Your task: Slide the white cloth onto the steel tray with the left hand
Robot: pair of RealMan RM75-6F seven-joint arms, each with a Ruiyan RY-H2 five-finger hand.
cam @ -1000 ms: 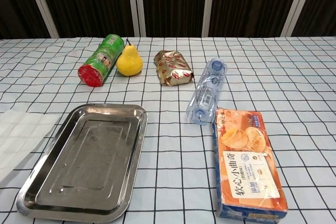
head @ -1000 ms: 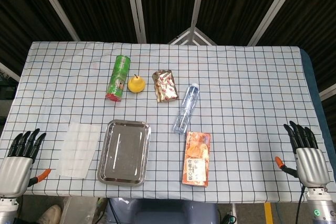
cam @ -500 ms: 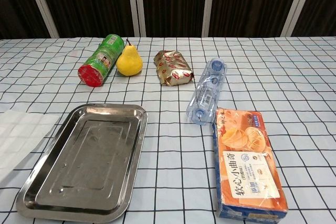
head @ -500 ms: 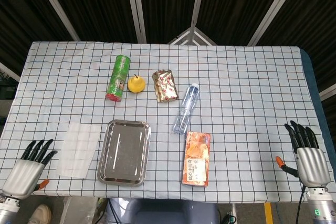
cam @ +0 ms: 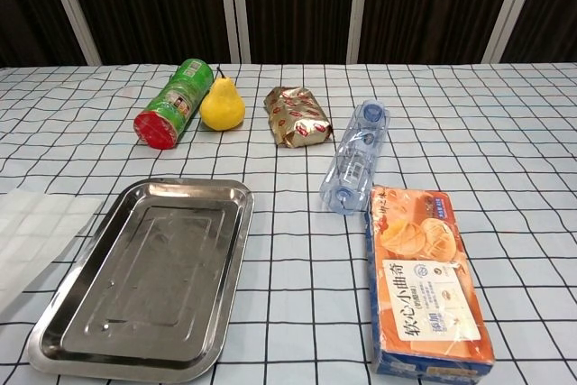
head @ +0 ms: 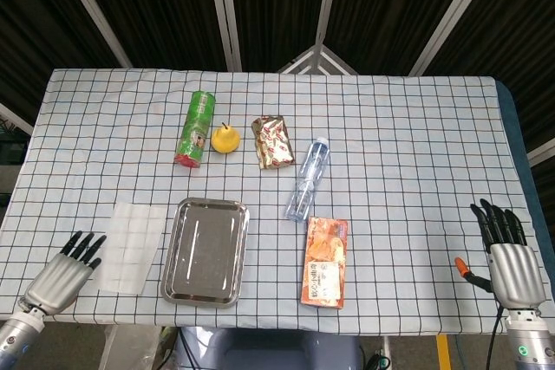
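Creeping rightward, the left hand point(head: 61, 276), fingers apart and holding nothing, is nearing the white cloth point(head: 128, 247), which is lying lengthwise just left of the steel tray point(head: 205, 251).

The cloth point(cam: 32, 227) ran off the chest view's left edge, neither hand showed there, and the lettering on the gold snack packet point(head: 272, 142) stayed too small to read.

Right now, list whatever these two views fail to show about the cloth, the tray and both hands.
- Thin white cloth: chest view's left edge cuts it off.
- Left hand and right hand: outside the chest view; head view only.
- Whether the left hand touches the cloth or table: head view cannot settle it.
- Rectangular steel tray: fully shown.
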